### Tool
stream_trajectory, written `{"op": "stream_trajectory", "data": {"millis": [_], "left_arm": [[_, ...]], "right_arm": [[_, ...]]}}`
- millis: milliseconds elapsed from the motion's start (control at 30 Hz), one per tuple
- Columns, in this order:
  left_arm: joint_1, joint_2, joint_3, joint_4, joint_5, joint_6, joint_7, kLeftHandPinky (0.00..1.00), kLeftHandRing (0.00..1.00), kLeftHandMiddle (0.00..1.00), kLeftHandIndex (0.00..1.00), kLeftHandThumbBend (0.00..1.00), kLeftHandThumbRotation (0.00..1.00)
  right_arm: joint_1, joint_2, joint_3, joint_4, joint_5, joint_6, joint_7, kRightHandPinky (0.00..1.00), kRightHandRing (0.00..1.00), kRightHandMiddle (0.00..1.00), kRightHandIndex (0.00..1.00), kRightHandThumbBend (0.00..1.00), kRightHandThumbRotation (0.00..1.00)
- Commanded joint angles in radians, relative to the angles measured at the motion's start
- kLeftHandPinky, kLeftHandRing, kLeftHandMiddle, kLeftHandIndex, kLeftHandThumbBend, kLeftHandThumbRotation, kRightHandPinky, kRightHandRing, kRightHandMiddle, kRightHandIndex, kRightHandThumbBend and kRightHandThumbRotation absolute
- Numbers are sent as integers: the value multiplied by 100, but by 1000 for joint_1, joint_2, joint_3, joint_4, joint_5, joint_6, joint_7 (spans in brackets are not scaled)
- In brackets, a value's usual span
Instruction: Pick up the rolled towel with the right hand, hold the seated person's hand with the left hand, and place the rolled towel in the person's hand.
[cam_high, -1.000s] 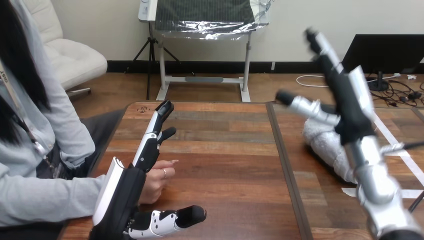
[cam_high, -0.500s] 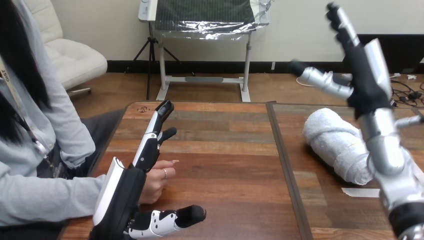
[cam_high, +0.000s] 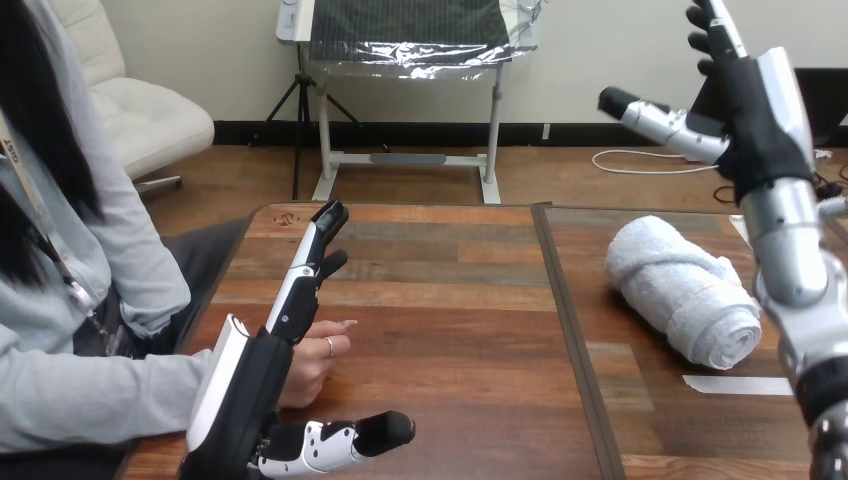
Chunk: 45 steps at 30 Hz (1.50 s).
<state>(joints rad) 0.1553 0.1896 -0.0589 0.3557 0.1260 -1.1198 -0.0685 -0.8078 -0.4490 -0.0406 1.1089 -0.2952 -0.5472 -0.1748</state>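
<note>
A white rolled towel (cam_high: 682, 290) lies on the right part of the wooden table (cam_high: 450, 330). High above it my right hand (cam_high: 752, 105) is raised, open, fingers straight and thumb spread to the left, holding nothing. My left hand (cam_high: 262, 380) is open at the table's near left, fingers stretched forward, thumb pointing right along the near edge. The person's hand (cam_high: 318, 355) rests on the table in the gap between my left fingers and thumb, beside the palm; I cannot tell whether they touch.
A strip of white tape (cam_high: 738, 385) is stuck to the table in front of the towel. A dark seam (cam_high: 570, 330) runs front to back between the two tabletop halves. The person sits at the left side.
My right hand has risen and swung right, off the towel, which now shows in full. The left hand and the person's hand have stayed put.
</note>
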Motion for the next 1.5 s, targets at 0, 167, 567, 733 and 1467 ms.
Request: {"op": "stream_trajectory", "data": {"millis": [0, 167, 567, 733, 1467], "left_arm": [[-54, -11, 1, 1, -21, -20, 1, 94, 100, 100, 100, 100, 65], [-52, -13, -2, 0, -27, -22, 0, 94, 100, 100, 100, 100, 64], [-41, -13, 2, -17, -19, -23, 3, 96, 100, 100, 100, 100, 65], [-39, -12, 0, -19, -24, -28, 0, 96, 100, 100, 100, 100, 65], [-11, -4, -8, -49, -47, -35, -15, 96, 100, 100, 100, 100, 65]], "right_arm": [[-165, -40, 24, 80, -23, 54, -11, 80, 90, 95, 99, 100, 56], [-199, -46, 35, 124, -34, 101, -17, 76, 89, 94, 98, 100, 55], [-243, -55, 50, 192, -41, 218, 20, 70, 86, 93, 97, 100, 53], [-247, -56, 56, 210, -49, 263, 23, 62, 79, 85, 97, 100, 53], [-222, -53, 122, 250, -124, 431, 61, 69, 87, 89, 96, 100, 53]]}}
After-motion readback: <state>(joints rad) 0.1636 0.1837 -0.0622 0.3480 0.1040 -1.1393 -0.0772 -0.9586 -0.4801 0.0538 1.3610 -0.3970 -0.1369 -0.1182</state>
